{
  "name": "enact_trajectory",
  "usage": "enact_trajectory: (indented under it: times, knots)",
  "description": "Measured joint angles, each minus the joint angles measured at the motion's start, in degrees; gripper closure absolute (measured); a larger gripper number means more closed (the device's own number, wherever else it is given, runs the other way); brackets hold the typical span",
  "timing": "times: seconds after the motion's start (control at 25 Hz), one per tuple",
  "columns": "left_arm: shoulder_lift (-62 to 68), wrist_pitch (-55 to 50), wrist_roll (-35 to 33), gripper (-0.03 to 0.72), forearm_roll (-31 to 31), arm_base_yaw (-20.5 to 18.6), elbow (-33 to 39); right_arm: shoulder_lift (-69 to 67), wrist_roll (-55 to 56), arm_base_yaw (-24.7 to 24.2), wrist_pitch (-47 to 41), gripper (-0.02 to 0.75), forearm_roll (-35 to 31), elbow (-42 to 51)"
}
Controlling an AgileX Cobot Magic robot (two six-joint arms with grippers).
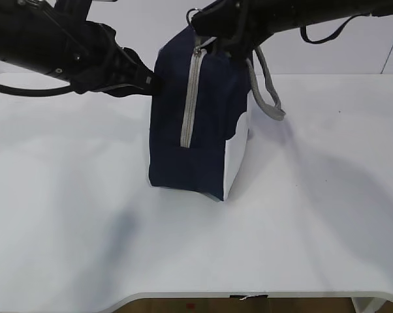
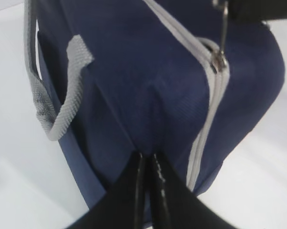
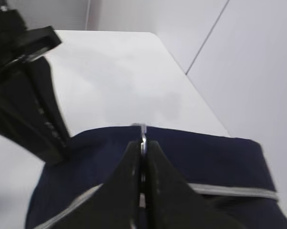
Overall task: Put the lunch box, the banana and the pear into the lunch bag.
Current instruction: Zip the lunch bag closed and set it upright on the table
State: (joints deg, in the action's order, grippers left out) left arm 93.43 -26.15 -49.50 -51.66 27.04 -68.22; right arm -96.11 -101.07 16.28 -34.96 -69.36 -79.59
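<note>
The navy lunch bag (image 1: 206, 130) stands on end on the white table (image 1: 79, 208), its grey zipper (image 1: 190, 98) closed along the side that faces me. My left gripper (image 1: 154, 82) is shut on a fold of the bag's fabric (image 2: 146, 143) at its left side. My right gripper (image 1: 198, 23) is shut on the zipper's ring pull (image 3: 143, 131) at the bag's top end; the ring's wire (image 2: 223, 26) rises from the slider (image 2: 219, 62). The lunch box, the banana and the pear are out of view.
A grey strap handle (image 1: 269, 98) hangs off the bag's right side, and it also shows in the left wrist view. The left arm (image 3: 26, 100) shows beside the bag (image 3: 210, 157) in the right wrist view. The table's front edge (image 1: 249, 295) is close.
</note>
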Motion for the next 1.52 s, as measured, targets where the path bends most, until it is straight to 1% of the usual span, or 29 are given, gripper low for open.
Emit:
enact_trajectory:
  times: [0.2,0.32,0.72,1.12,1.28,1.52]
  knots:
    - [0.0,-0.6,0.0,0.696,0.0,0.0,0.0,0.0,0.0,0.0,4.2,0.731,-0.5,-1.2]
    - [0.0,-1.0,0.0,0.696,0.0,0.0,0.0,-0.5,0.0,0.0,4.5,0.731,-1.0,-2.4]
    - [0.0,-2.0,0.0,0.697,1.6,0.0,0.0,-6.7,0.0,0.0,9.7,0.731,-5.2,-6.8]
    - [0.0,-5.2,0.0,0.697,3.7,0.0,0.0,-12.1,0.0,-2.5,10.4,0.731,-9.8,-10.0]
    - [0.0,-7.0,0.0,0.697,3.8,-0.7,0.0,-14.2,0.0,-3.9,10.5,0.731,-12.2,-10.7]
    - [0.0,-9.6,-0.1,0.697,3.8,-2.2,0.0,-17.0,0.1,-5.0,9.3,0.731,-18.1,-13.2]
